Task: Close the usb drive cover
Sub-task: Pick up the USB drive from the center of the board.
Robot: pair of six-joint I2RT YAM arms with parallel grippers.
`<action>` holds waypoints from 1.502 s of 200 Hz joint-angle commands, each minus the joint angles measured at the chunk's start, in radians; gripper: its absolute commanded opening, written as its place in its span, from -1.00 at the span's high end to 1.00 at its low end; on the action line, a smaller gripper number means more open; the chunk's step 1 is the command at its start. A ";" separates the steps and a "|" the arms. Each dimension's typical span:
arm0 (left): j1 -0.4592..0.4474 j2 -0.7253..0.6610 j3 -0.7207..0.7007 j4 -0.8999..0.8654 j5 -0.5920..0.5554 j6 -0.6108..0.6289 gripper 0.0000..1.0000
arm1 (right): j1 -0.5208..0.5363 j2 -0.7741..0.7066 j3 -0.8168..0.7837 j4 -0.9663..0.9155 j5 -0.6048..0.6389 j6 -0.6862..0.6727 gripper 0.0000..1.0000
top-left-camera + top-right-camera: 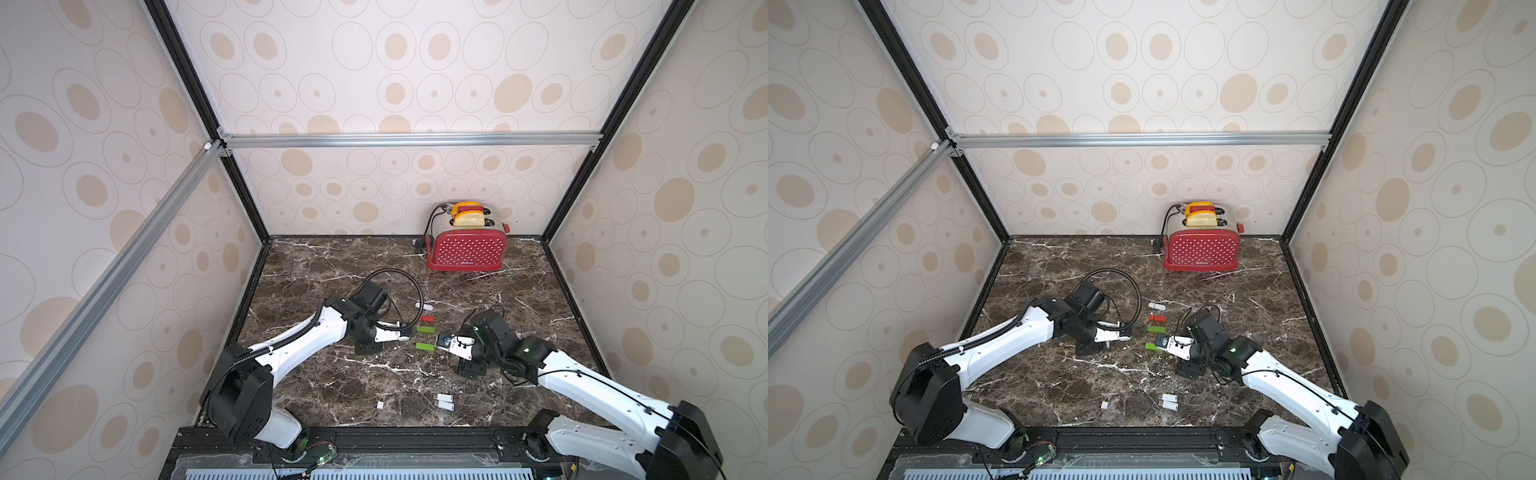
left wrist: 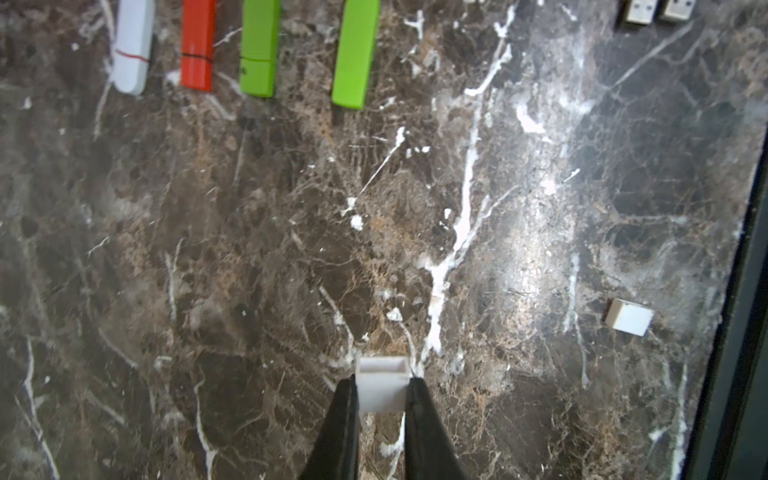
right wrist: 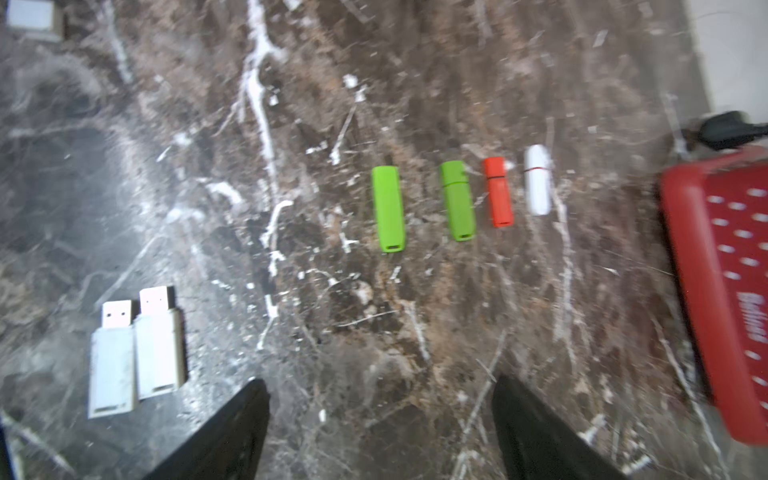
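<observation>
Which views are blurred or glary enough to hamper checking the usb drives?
Right wrist view: motion-blurred throughout, the uncapped white drives and red toaster smeared. Left wrist view: mostly sharp, the white cap in the left gripper clear, glare on the marble table. Both top views: sharp, but the drives look tiny.

Toaster (image 1: 467,251): red, white dots. Table (image 1: 332,374): dark brown marble, white veins. Walls (image 1: 395,62): cream, beige ovals. Green drive (image 3: 388,208); second green drive (image 3: 457,201); red drive (image 3: 498,193); white drive (image 3: 537,180), red band. Cap (image 2: 381,386): white.
</observation>
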 commanded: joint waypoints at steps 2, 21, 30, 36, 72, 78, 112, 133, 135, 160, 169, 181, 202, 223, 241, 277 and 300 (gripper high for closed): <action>0.031 -0.036 0.022 -0.059 0.045 -0.045 0.66 | 0.054 0.089 0.043 -0.076 -0.067 -0.055 -0.76; 0.070 -0.051 0.018 -0.060 0.065 -0.058 0.66 | 0.088 0.166 0.069 -0.089 -0.070 -0.067 -0.76; 0.081 -0.056 0.015 -0.061 0.065 -0.057 0.66 | 0.098 0.192 0.078 -0.092 -0.073 -0.067 -0.75; 0.086 -0.059 0.014 -0.061 0.063 -0.056 0.66 | 0.105 0.207 0.084 -0.092 -0.073 -0.065 -0.74; 0.112 -0.072 0.019 -0.067 0.089 -0.067 0.66 | 0.126 0.270 0.092 -0.087 -0.032 -0.061 -0.69; 0.114 -0.072 0.019 -0.069 0.092 -0.068 0.66 | 0.128 0.281 0.096 -0.087 -0.022 -0.058 -0.68; 0.118 -0.074 0.020 -0.073 0.098 -0.069 0.66 | 0.148 0.335 0.115 -0.107 -0.016 -0.057 -0.63; 0.119 -0.073 0.017 -0.071 0.100 -0.068 0.66 | 0.166 0.342 0.110 -0.119 -0.047 -0.067 -0.63; 0.120 -0.073 0.018 -0.072 0.100 -0.068 0.66 | 0.167 0.342 0.109 -0.120 -0.049 -0.068 -0.63; 0.121 -0.066 0.022 -0.072 0.101 -0.070 0.66 | 0.173 0.328 0.094 -0.122 -0.077 -0.072 -0.66; 0.121 -0.063 0.023 -0.073 0.101 -0.070 0.66 | 0.175 0.326 0.088 -0.119 -0.071 -0.073 -0.67; 0.121 -0.058 0.026 -0.074 0.100 -0.070 0.66 | 0.178 0.326 0.084 -0.114 -0.057 -0.073 -0.66; 0.122 -0.055 0.032 -0.078 0.099 -0.070 0.66 | 0.181 0.340 0.087 -0.106 -0.031 -0.070 -0.67; 0.121 -0.054 0.034 -0.079 0.098 -0.070 0.66 | 0.185 0.356 0.093 -0.106 -0.026 -0.069 -0.66; 0.121 -0.053 0.033 -0.079 0.099 -0.068 0.66 | 0.191 0.366 0.096 -0.112 -0.032 -0.068 -0.66; 0.123 -0.056 0.030 -0.078 0.096 -0.069 0.66 | 0.202 0.368 0.085 -0.119 -0.042 -0.070 -0.67; 0.125 -0.058 0.026 -0.076 0.097 -0.068 0.66 | 0.208 0.374 0.082 -0.117 -0.038 -0.070 -0.67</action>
